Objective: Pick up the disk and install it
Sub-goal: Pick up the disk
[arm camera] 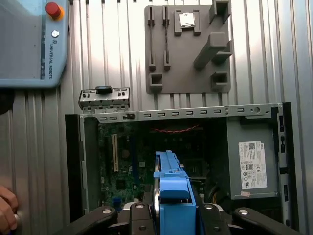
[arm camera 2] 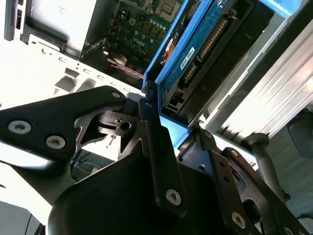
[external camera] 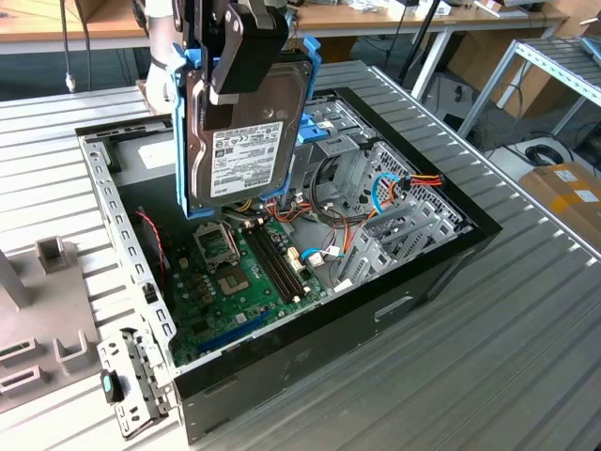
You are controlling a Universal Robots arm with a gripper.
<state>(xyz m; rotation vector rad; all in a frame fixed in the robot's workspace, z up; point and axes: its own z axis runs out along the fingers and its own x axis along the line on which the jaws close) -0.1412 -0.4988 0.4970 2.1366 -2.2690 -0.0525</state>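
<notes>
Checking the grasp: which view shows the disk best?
Exterior view: the disk shows most of its labelled face and blue carrier, held upright by the gripper above the open computer case. The second wrist view shows its connector end and a blue rail up close; the first wrist view shows the carrier edge-on.

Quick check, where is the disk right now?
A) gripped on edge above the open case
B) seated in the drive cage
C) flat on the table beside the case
A: the gripper has its jaws clamped on the disk, which hangs on edge over the open case.
</notes>
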